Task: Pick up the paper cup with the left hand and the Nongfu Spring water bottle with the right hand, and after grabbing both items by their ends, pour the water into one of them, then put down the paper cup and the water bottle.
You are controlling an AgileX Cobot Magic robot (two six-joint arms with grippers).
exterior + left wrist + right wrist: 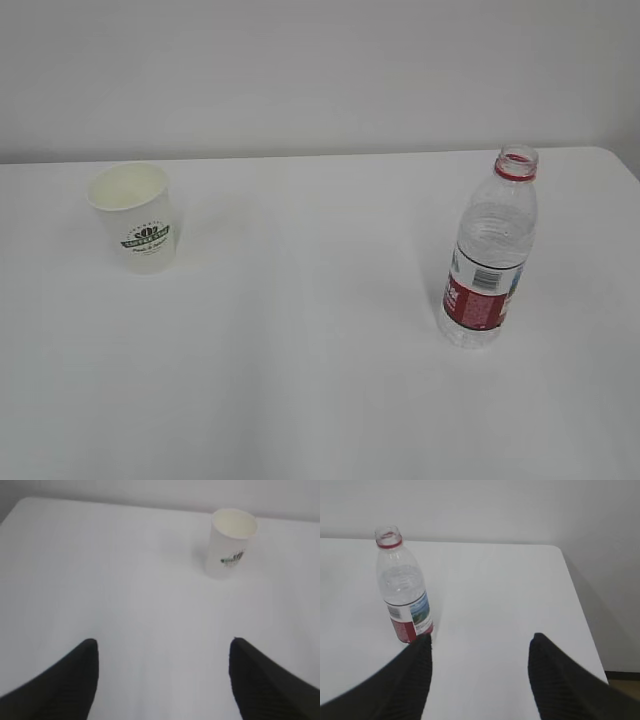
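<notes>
Paper cup (136, 217) stood upright on the white desk (300, 330), toward the far left corner, mouth open; inside looked cream-white, couldn't tell whether any liquid was in it. Nongfu Spring water bottle (491, 250) stood upright toward the right edge, no cap, red neck ring visible. Clear body above the label; water level not readable from these views. Cup and bottle were well apart.

Neither arm showed in the exterior view.

Left hand (162, 645): fingers (65, 680) spread wide, nothing between them. In the left wrist view the cup (230, 542) sat ahead of the fingers, off to the right of the gap, near the far edge of the desk, not touching.

Right hand (480, 640): fingers (560, 675) apart, nothing held. In the right wrist view the bottle (402, 590) stood ahead and left of the gap, its base just beside the left fingertip; contact unclear. The far right corner of the desk lay ahead and right of the gap.
</notes>
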